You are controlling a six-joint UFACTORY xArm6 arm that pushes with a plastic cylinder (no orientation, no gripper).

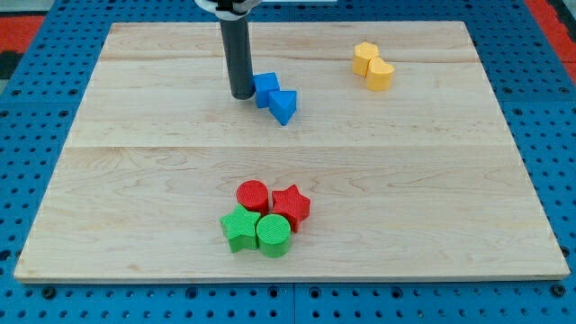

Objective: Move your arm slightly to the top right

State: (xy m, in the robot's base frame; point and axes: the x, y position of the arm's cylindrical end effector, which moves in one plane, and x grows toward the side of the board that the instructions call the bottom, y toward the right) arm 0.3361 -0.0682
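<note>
My tip (242, 94) is at the lower end of the dark rod, in the upper middle of the wooden board (135, 180). It stands just left of a blue block (265, 89), touching or nearly touching it. A second blue block (283, 105), wedge-like, sits against that one at its lower right. Two yellow blocks lie at the upper right: one (365, 58) with a heart-like one (380, 75) just below it.
A cluster sits at the lower middle: a red cylinder (253, 195), a red star (291, 206), a green star (238, 228) and a green cylinder (273, 235), all touching. A blue pegboard (36, 135) surrounds the board.
</note>
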